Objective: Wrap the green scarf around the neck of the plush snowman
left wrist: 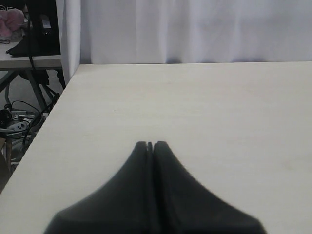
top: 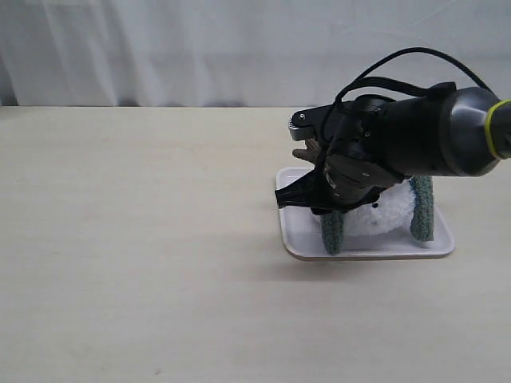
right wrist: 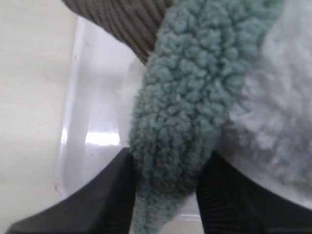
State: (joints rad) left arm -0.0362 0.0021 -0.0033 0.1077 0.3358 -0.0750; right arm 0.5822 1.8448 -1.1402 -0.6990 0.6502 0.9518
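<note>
My right jaws are closing on the green scarf. In the right wrist view the fuzzy strip fills the gap between them and touches both inner faces. My left jaws are closed on nothing, tips pressed together above the table.

In the exterior view the plush snowman lies on a white tray in the right half of the frame, a little below middle height. My right arm reaches in from the right edge and covers most of it. The scarf shows there as two grey-green ends, one at the lower left of the white plush near the tray's front rim, the other at its right side. A brown corduroy twig arm sticks out left of my wrist, above the tray.

Close up, the scarf lies across that brown arm and against the white fur. I cannot tell whether it sits at the snowman's neck, which my arm hides.
</note>
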